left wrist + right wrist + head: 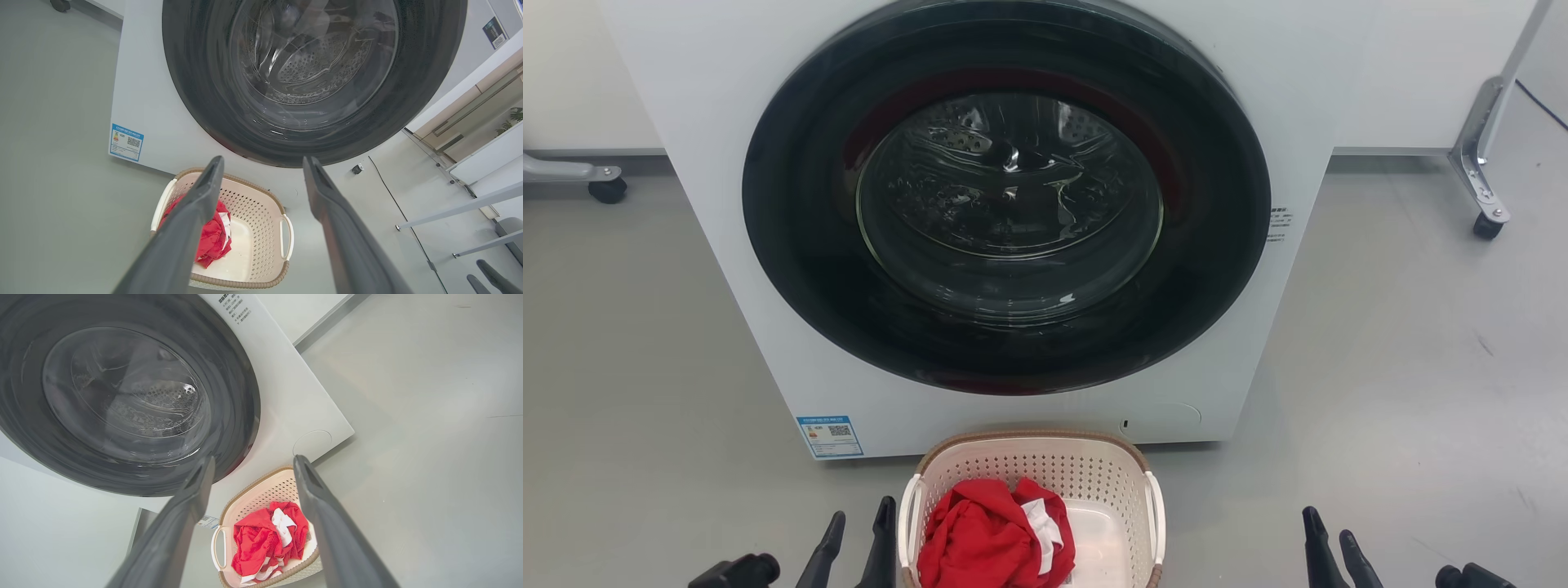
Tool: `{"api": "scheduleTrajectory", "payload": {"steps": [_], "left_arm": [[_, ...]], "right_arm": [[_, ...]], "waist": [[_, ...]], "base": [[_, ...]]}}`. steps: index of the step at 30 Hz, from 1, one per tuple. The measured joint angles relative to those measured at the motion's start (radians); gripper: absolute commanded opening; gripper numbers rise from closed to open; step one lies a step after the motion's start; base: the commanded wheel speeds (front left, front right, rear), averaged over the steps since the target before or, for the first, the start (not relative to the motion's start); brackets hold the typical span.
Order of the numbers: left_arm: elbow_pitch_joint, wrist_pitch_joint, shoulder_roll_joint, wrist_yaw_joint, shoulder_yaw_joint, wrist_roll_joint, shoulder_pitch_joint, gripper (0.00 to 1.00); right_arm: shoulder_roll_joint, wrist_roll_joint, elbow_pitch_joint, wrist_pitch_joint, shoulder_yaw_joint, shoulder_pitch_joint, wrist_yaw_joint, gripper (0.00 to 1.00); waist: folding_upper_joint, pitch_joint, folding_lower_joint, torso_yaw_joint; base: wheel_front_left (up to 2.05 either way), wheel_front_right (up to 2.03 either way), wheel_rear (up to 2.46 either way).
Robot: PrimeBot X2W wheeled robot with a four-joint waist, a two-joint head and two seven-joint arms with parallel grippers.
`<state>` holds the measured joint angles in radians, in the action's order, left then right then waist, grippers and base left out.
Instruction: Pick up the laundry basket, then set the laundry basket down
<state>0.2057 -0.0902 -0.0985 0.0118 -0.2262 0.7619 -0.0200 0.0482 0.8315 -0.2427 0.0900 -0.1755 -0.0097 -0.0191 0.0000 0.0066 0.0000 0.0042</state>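
The cream laundry basket (1045,469) with a brown rim and white side handles stands on the floor against the front of the washing machine, holding red and white clothes (992,539). My left gripper (856,523) is open just left of the basket's left handle, touching nothing. At the lower right my right gripper (1330,541) hangs open, well away from the basket's right handle. From the left wrist the basket (257,228) lies below the open left gripper (263,161). The right wrist view has the basket (265,490) between and below the spread right gripper (253,459).
The white washing machine (727,163) with its shut dark round door (1005,196) stands directly behind the basket. Grey floor (1405,367) spreads to both sides. Wheeled metal frame legs (1486,204) stand at the far right, and a caster (607,189) at the far left.
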Motion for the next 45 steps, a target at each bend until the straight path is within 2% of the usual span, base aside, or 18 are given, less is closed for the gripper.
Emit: {"api": "scheduleTrajectory", "payload": {"steps": [27, 45], "left_arm": [[-0.042, -0.100, 0.002, 0.070, -0.072, -0.402, 0.051, 1.00], [-0.073, -0.160, 0.003, 0.113, -0.128, -0.644, 0.071, 1.00]], "right_arm": [[0.001, -0.411, 0.049, 0.099, -0.129, 0.041, -0.068, 1.00], [0.002, -0.642, 0.083, 0.160, -0.206, 0.064, -0.106, 1.00]], "waist": [[0.0000, -0.013, 0.0000, -0.001], [0.0000, -0.019, 0.0000, -0.001]], "base": [[0.00, 0.00, 0.00], [0.00, 0.00, 0.00]]}}
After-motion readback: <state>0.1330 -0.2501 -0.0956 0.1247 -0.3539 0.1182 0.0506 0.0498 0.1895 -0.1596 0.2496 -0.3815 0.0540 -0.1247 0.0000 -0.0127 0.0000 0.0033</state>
